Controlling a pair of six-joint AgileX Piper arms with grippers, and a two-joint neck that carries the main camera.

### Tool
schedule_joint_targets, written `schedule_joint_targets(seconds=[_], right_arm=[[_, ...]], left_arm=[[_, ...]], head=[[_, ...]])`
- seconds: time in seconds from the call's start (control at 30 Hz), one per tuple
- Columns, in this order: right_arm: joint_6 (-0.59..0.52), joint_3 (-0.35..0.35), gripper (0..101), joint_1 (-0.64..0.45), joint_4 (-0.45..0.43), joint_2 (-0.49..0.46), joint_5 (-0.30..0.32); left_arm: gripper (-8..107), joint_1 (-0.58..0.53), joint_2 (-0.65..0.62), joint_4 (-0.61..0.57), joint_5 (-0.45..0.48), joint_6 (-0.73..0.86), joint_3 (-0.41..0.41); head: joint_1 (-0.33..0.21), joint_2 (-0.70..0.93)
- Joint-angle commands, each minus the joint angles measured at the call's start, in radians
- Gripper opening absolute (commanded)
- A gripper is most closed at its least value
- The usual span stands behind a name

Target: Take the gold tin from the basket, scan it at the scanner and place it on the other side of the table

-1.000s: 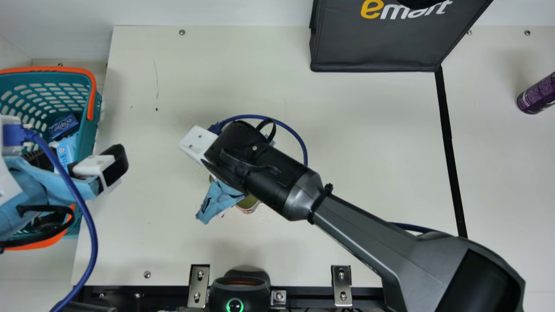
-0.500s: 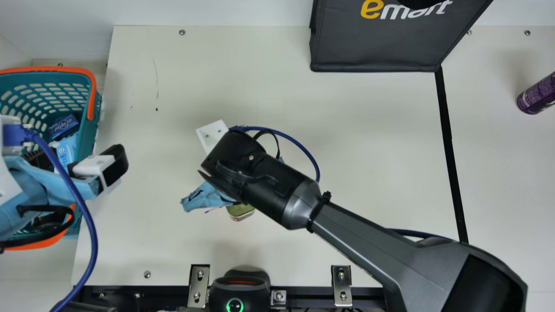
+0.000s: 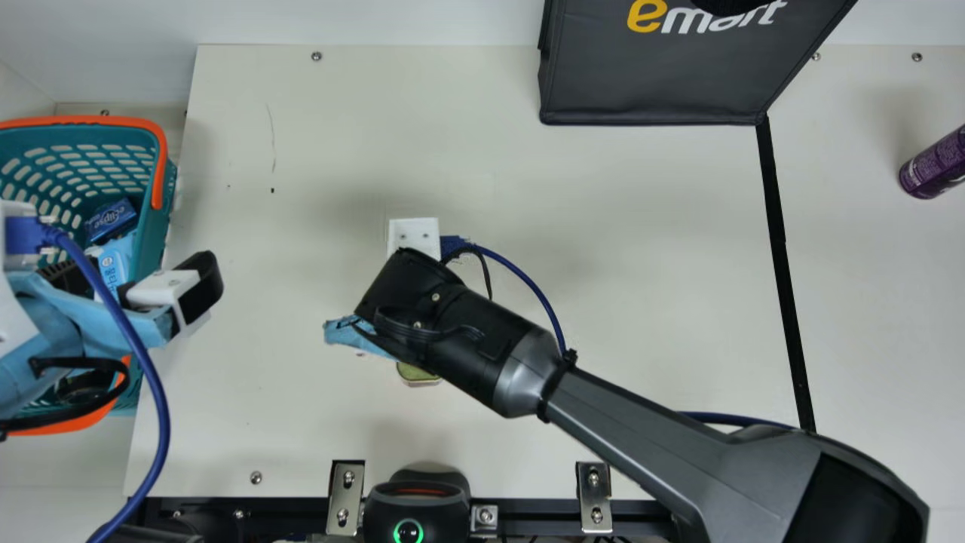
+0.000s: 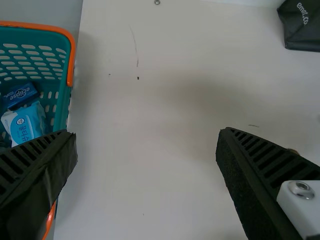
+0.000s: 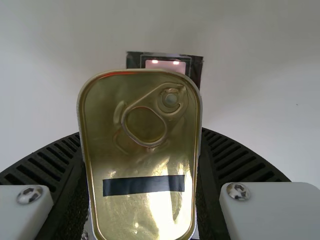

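Observation:
My right gripper [image 3: 411, 298] is over the left-middle of the table, its fingers hidden under its wrist. The gold tin [image 3: 418, 375] peeks out at the wrist's lower edge. In the right wrist view that gripper [image 5: 141, 137] is shut on the tin [image 5: 142, 162], whose lid has a pull ring and a dark strip. My left gripper [image 3: 188, 296] hangs at the basket's [image 3: 154, 249] right side, and its fingers stand wide apart around nothing in the left wrist view, gripper [image 4: 147, 145]. The black scanner [image 3: 417, 507] with a green ring stands at the table's near edge.
Blue packages [image 3: 113, 219] lie in the basket. A dark bag [image 3: 656, 83] stands at the back, a purple can [image 3: 933, 164] at the far right. Behind the tin in the right wrist view is a dark-framed lit panel [image 5: 166, 65]. My right arm reaches between bag and scanner.
The right gripper has turned, its white bracket swinging rightward from a slant to level. The tin has shifted a little nearer the table's front edge with it. The left arm has kept still.

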Motion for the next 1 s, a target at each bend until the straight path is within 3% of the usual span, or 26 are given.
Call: schedule_joint_targets(seconds=[0.0,0.23,0.43,0.7,0.97], right_arm=[[0.085,0.005,0,0.002,-0.009,-0.003,0.001],[0.186,0.019,0,0.008,-0.035,-0.016,-0.001],[0.162,0.044,0,-0.003,-0.045,-0.042,-0.028],[-0.078,0.155,0,-0.077,-0.008,-0.132,-0.144],[-0.439,0.312,0,-0.212,0.084,-0.258,-0.251]], left_arm=[[90,0.000,0.000,0.000,0.000,0.000,0.000],[90,0.000,0.000,0.000,0.000,0.000,0.000],[90,0.000,0.000,0.000,0.000,0.000,0.000],[90,0.000,0.000,0.000,0.000,0.000,0.000],[90,0.000,0.000,0.000,0.000,0.000,0.000]], head=[[-0.029,0.002],[-0.029,-0.022],[-0.029,-0.161],[-0.029,-0.347],[-0.029,-0.347]])
